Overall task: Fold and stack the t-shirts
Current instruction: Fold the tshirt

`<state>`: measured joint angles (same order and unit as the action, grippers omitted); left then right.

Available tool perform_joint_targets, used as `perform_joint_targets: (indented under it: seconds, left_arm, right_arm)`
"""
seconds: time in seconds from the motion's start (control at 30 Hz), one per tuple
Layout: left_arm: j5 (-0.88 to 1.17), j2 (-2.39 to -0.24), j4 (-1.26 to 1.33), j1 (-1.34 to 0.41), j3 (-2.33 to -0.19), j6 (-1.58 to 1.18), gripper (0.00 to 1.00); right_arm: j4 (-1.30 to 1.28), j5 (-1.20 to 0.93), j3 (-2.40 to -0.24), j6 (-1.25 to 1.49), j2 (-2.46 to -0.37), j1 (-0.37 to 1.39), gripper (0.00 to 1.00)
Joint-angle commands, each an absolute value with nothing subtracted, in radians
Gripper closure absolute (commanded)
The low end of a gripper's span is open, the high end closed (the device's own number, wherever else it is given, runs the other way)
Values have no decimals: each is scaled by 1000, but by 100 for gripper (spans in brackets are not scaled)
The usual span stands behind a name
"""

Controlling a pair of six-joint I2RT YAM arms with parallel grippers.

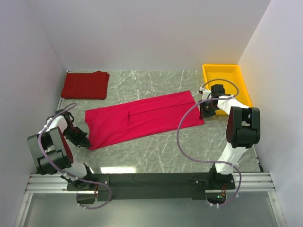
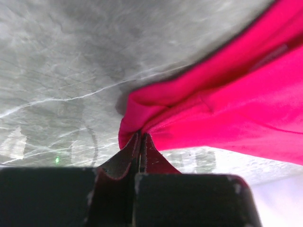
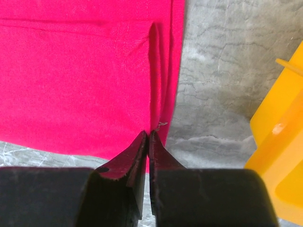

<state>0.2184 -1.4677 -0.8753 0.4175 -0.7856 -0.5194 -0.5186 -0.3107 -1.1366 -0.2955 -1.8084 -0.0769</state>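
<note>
Marble tabletop (image 1: 156, 151): crimson shirt (image 1: 142, 118) runs 8-to-2 o'clock; left fingers (image 2: 122, 163) pinch its 8 end, right fingers (image 3: 130, 158) at 2, grip unclear.

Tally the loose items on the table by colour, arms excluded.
crimson t-shirt, laid out long: 1
dark red t-shirt, folded, far left corner: 1
yellow tray, far right corner: 1
Total: 3
</note>
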Motion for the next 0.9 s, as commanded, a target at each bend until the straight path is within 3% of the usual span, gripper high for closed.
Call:
perform_joint_targets:
  seconds: [0.0, 0.33, 0.87]
  left_arm:
    - [221, -1477, -893, 422, -784, -535, 99]
    - [155, -1451, -905, 422, -815, -543, 99]
    - [179, -1460, -894, 422, -813, -532, 99]
  right_arm:
    - [-494, -298, -1134, -313, -1750, -89, 91]
    - [-511, -348, -1177, -322, -1739, -91, 74]
    - [-535, -341, -1174, -322, -1793, -87, 74]
